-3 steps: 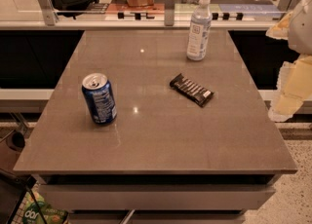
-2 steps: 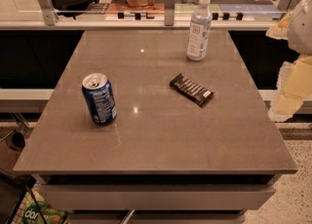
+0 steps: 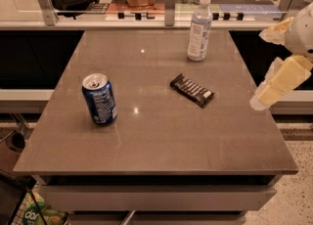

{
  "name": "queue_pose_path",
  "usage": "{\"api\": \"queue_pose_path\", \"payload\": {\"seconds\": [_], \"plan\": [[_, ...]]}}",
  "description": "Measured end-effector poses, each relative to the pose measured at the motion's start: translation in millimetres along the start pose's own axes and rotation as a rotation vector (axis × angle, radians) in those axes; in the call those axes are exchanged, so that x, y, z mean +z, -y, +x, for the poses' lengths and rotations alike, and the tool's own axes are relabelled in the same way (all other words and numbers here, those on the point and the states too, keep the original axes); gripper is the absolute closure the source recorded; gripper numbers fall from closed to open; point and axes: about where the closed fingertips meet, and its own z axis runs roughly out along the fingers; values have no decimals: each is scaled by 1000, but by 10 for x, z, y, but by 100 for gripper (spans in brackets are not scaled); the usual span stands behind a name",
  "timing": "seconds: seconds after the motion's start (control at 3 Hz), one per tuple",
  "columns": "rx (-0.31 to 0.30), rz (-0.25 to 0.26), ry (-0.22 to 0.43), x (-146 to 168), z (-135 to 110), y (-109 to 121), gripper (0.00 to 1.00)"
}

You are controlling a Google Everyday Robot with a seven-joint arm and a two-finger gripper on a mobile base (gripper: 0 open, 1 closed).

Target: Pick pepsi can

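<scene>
The pepsi can (image 3: 100, 99) is a blue can with a silver top and white print. It stands upright on the left part of the grey table (image 3: 161, 136). My gripper (image 3: 272, 88) is a cream-coloured part at the right edge of the view. It hangs beside the table's right edge, far to the right of the can, and touches nothing.
A clear plastic bottle with a white cap (image 3: 199, 28) stands at the table's back right. A dark snack bar wrapper (image 3: 192, 90) lies between the can and the gripper. A glass rail and a counter run behind the table. A green bag (image 3: 36, 214) sits on the floor at lower left.
</scene>
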Motion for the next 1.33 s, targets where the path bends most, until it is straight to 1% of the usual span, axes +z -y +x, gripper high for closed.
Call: {"api": "queue_pose_path", "payload": {"seconds": [0.33, 0.67, 1.0, 1.33], "plan": [[55, -23, 168, 145, -162, 101, 0], [73, -39, 299, 231, -385, 85, 0], [86, -34, 406, 320, -616, -8, 0], [101, -15, 505, 474, -847, -113, 0]]}}
